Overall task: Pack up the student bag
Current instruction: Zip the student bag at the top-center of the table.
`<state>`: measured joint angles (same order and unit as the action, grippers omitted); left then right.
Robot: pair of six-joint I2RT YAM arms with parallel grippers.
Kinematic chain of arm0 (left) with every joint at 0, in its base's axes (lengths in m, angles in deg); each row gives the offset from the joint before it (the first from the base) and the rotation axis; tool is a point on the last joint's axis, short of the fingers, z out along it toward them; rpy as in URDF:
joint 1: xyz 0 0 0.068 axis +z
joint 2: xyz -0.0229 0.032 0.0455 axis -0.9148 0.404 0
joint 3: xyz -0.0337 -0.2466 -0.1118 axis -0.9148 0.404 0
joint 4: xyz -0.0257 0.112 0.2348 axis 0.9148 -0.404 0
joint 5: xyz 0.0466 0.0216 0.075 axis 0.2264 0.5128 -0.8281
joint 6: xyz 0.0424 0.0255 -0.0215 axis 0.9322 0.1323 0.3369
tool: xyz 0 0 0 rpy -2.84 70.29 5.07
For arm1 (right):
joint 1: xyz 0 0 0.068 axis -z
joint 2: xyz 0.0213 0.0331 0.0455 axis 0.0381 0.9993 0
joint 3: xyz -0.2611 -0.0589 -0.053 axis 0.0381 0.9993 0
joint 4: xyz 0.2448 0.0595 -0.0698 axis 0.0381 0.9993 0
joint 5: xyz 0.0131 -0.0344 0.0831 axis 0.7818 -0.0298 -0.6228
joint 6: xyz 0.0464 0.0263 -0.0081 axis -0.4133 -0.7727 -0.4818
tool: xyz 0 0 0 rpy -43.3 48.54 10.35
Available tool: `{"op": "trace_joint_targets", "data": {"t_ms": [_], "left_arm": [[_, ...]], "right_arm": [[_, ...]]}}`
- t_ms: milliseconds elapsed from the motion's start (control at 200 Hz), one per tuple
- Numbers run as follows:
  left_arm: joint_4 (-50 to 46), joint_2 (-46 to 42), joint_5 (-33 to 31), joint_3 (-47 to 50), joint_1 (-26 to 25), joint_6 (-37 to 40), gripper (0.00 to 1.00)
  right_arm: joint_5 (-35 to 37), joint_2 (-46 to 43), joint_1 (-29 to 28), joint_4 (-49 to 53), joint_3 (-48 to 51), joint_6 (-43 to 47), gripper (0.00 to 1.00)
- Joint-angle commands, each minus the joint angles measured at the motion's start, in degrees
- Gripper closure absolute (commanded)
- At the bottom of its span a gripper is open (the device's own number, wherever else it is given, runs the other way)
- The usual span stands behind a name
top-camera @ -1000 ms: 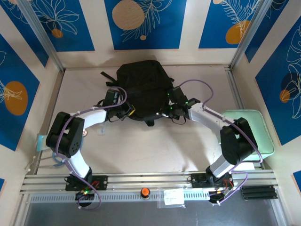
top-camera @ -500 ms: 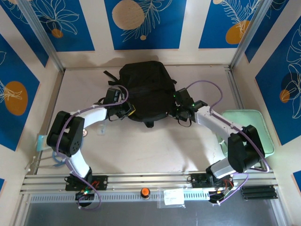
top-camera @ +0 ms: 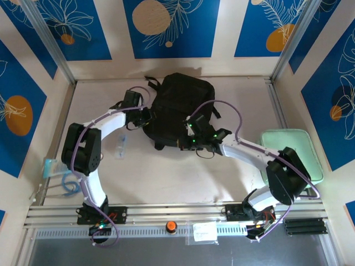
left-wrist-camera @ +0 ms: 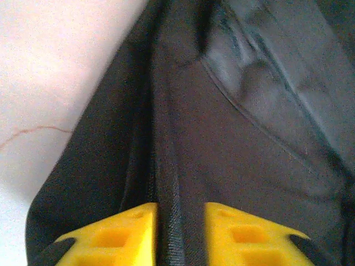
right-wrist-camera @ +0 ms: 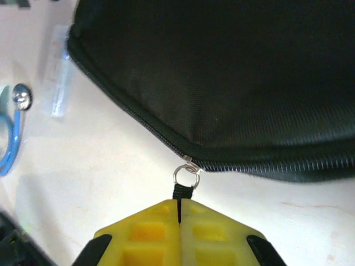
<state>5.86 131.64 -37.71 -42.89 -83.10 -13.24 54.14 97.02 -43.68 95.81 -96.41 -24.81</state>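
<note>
student bag [top-camera: 178,100] lies flat on the desk [top-camera: 166,172], centre-far, its near edge angled toward the right arm.

left pincer [left-wrist-camera: 180,230]: partly open at the bag. Left wrist view has a ridge of black fabric with a seam loose between the two yellow fingers [left-wrist-camera: 119,235]. In the top view it sits at the bag's left edge.

right pincer [right-wrist-camera: 178,216]: clenched on the zip pull [right-wrist-camera: 178,194]. The black tab is squeezed between the yellow tips, and its metal ring [right-wrist-camera: 185,176] links to the slider on the zipper line at the bag's near edge. From what's visible the zipper reads closed to either side of the slider.

Other stuff:
- mint-green case [top-camera: 302,141] on the right side of the desk, well apart from the bag, partly under the right arm
- clear packet [right-wrist-camera: 60,83] on the desk just left of the bag
- blue cord [right-wrist-camera: 6,141] at the near left
</note>
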Motion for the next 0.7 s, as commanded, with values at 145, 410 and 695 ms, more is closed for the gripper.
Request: {"op": "trace_joint_targets", "data": {"t_ms": [145,410,695], "left_arm": [[-4.9,-9.5,-5.4,6.4,4.9,-2.1,0.5],[2.1,-20.3,2.7,19.7,4.1,-14.2,0.45],[14.7,-21.6,2.3,26.3,-1.0,-27.7,0.42]], "right_arm": [[-4.3,7.3,-0.8,-4.3,-9.4,-0.3,1.0],[-6.2,10.7,-0.7,-4.3,-12.2,-0.4,1.0],[-6.3,10.9,-0.6,-4.2,-12.0,-1.3,1.0]]}}
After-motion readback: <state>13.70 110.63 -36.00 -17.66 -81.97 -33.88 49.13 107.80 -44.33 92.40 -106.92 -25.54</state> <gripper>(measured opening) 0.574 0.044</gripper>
